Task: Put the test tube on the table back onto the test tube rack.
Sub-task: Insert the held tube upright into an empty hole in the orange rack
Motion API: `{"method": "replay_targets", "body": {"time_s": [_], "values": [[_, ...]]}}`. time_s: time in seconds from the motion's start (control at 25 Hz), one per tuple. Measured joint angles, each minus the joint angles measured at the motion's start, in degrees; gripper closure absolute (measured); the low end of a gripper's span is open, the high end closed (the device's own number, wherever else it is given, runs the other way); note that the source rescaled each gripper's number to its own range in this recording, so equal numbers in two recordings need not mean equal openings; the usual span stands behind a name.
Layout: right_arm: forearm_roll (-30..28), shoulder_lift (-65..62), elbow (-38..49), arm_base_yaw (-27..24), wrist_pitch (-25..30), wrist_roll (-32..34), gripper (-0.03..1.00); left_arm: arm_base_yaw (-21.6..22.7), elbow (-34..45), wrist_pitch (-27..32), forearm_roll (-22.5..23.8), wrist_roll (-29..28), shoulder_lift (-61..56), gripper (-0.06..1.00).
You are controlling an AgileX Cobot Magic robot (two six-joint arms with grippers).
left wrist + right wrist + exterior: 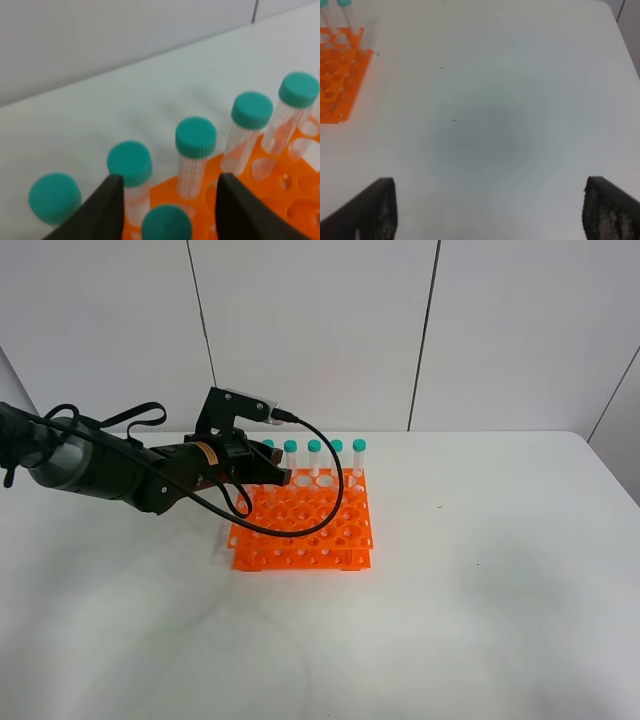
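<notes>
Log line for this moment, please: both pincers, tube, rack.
left pincer: open, straddling a capped test tube in the orange rack | right pincer: open, empty, over bare table | no tube seen lying on table

I see the test tube rack (304,523) on the table (480,580), test tubes (337,458) standing along its twelve o'clock edge.

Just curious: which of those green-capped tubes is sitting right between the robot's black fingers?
The test tube whose cap shows lowest in the left wrist view, between the left gripper's parted fingers. The other tubes stand in a row behind it.
</notes>
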Motion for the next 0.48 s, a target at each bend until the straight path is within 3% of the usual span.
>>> {"method": "replay_targets", "body": {"time_s": [0.16, 0.48], "values": [[0.0, 0.0, 0.0, 0.0, 0.0, 0.0, 0.2, 0.0, 0.0, 1.21, 0.33, 0.0, -1.0, 0.55], [0.0, 0.0, 0.0, 0.0, 0.0, 0.0, 0.2, 0.0, 0.05, 3.09, 0.33, -0.2, -9.46, 0.53]]}}
